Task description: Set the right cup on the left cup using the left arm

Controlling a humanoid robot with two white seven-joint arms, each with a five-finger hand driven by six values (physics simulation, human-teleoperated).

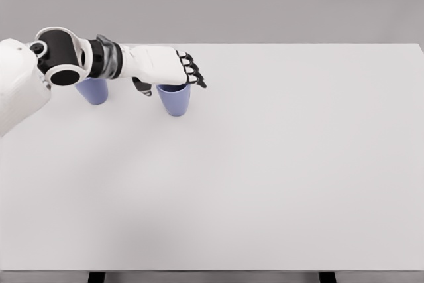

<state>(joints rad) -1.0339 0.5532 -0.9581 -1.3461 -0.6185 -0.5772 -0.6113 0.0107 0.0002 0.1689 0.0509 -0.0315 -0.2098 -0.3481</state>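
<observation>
Two lavender-blue cups stand upright on the white table [265,164]. The right cup [174,101] is at the upper left of the table, and the left cup [93,90] is farther left, half hidden behind my forearm. My left hand [173,81] hovers right over the right cup's rim, covering its top. The four fingers [194,71] stretch out past the cup to the right and the thumb hangs down at its left side. The hand is open and I cannot see it gripping the cup.
The left arm reaches in from the left edge across the table's back left corner. The table's far edge runs just behind the cups.
</observation>
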